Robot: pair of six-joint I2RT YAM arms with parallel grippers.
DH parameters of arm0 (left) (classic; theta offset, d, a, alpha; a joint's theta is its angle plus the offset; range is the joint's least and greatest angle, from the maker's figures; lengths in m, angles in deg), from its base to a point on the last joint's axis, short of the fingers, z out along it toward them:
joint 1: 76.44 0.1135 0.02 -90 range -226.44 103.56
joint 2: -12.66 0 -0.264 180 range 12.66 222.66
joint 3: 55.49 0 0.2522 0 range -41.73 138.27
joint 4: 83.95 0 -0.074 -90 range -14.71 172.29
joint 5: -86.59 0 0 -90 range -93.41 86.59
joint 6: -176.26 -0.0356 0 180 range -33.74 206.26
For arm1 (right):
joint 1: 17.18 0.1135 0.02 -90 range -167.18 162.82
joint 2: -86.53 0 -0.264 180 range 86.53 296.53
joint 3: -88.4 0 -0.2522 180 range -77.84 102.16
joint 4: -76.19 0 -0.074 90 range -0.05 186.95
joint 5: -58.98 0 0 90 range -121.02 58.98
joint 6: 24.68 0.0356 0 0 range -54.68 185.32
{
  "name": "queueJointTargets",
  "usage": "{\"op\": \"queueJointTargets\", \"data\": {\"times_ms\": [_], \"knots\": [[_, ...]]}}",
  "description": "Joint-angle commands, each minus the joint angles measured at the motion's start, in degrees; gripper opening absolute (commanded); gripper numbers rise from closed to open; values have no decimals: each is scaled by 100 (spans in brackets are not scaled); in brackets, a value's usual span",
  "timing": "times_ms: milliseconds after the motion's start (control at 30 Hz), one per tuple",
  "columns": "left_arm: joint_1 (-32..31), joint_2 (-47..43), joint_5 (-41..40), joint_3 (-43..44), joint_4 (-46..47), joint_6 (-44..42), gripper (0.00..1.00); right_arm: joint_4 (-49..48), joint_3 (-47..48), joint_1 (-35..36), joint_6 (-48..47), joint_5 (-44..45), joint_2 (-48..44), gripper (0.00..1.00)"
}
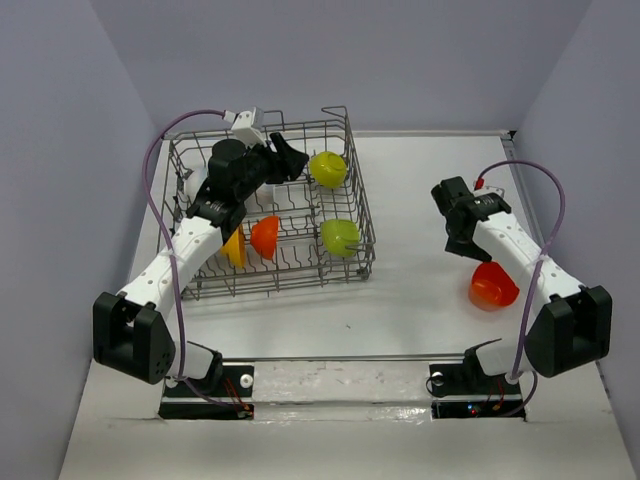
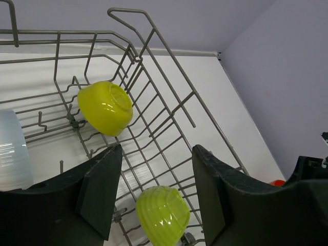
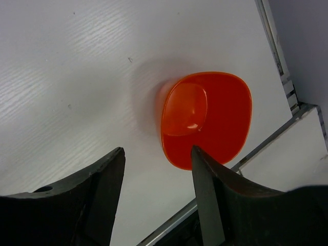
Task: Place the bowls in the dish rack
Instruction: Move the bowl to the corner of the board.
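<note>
In the top view, the orange-yellow bowl (image 1: pixel 236 250) is partly covered by the left arm (image 1: pixel 190 250), and the red-orange bowl (image 1: pixel 490 290) at the right is overlapped by the right arm (image 1: pixel 525 255). In the left wrist view, a white bowl (image 2: pixel 10 151) is cut off by the left edge and the lower lime green bowl (image 2: pixel 163 215) by the bottom edge. An orange sliver (image 2: pixel 278 182) at the lower right is mostly hidden behind the left gripper (image 2: pixel 156 169).

High rear overview, downward — close wrist views; dish rack (image 1: pixel 300 262) common to overview and left wrist
</note>
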Motion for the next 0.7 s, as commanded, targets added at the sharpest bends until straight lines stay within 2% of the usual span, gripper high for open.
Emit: {"op": "queueJointTargets", "data": {"times_ms": [0,267,667], "knots": [[60,-243,186,-78,407,8,66,-181,-148,-307,-143,-157,101,59],[104,-357,221,-122,443,25,66,-665,-324,-1309,-811,-1019,365,58],[113,-357,204,-175,443,17,66,-1183,-588,-1521,-899,-1661,743,58]]}}
